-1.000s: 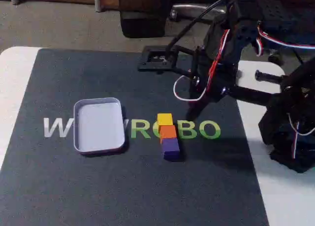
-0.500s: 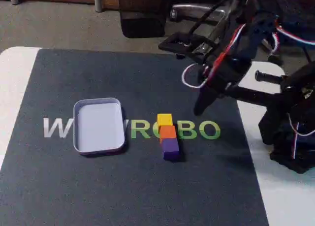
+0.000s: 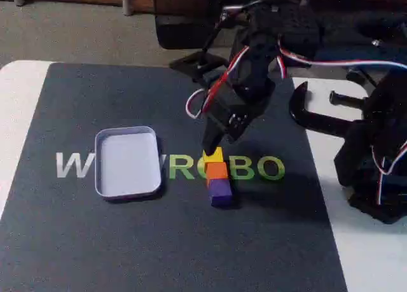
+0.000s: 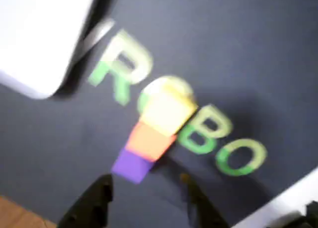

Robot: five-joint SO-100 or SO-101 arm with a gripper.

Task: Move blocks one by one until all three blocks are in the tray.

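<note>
Wrist view: tool [image 4: 149, 200] fingers parted; fixed view: tray [image 3: 127, 186] empty.

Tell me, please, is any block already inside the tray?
No, the tray holds nothing, and the yellow, orange and purple blocks sit in a row on the mat.

A white table [image 3: 19, 88] carries a dark mat [image 3: 127, 241] with white and green lettering. On the mat lie the tray [image 3: 127, 185] and three touching blocks [image 3: 217, 171].
</note>
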